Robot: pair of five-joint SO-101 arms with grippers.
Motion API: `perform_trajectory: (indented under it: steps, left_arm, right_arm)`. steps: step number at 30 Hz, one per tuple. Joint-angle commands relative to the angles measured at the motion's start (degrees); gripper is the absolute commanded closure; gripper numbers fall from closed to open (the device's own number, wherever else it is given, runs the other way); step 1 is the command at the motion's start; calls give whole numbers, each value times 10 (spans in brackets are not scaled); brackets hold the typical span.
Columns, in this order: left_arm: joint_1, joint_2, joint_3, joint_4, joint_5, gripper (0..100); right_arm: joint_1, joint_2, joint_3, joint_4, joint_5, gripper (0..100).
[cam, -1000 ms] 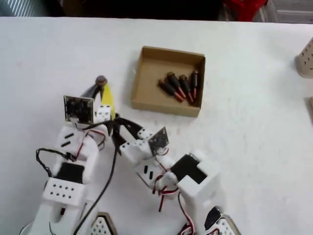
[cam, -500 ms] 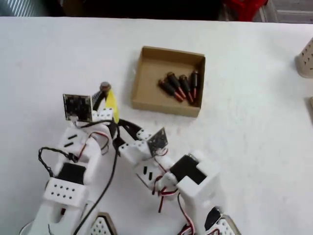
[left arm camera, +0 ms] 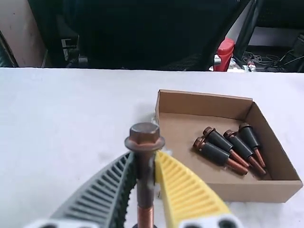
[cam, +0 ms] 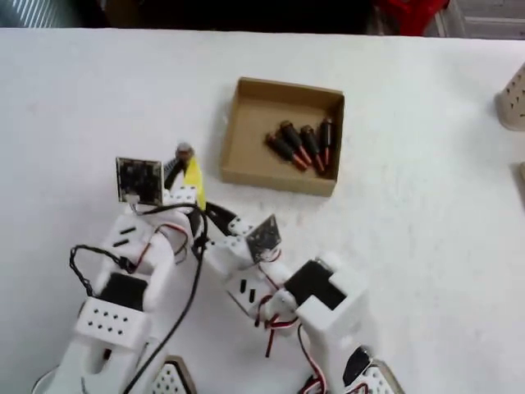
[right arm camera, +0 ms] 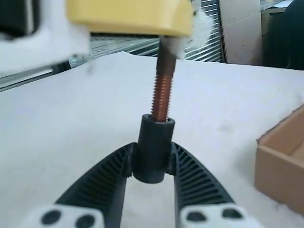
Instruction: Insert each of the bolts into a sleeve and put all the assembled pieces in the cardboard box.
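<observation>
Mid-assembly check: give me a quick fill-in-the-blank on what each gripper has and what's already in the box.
1. The left gripper is shut on the bolt, whose threaded tip points ____ into the part below it.
2. The right gripper is shut on the ____ sleeve.
3. The cardboard box holds ____ assembled pieces.

Missing words: down; black; four.

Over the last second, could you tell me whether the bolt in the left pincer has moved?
Yes. In the high view the bolt has shifted rightward and down the picture, nearer the lower left corner of the cardboard box.
</observation>
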Motion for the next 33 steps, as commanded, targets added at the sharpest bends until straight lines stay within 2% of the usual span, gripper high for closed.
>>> perform_trajectory:
  steps: [1, 8, 17, 27, 29, 33]
  left_arm:
    - [8, -13, -25, 1, 8, 978]
    - [4, -13, 4, 4, 3, 978]
    - [2, -13, -29, 131, -55, 978]
    - [4, -15, -11, 146, -65, 976]
    - [1, -15, -4, 152, -66, 954]
    - [1, -15, 9, 177, -66, 820]
  right_arm:
    - [-7, -2, -5, -12, 6, 983]
    - [-7, -3, -1, -15, 6, 983]
    - [-20, -40, 33, -11, 6, 983]
    - [-18, -44, 32, 18, 6, 983]
    - [-17, -44, 32, 17, 6, 983]
    - [-16, -48, 32, 17, 6, 983]
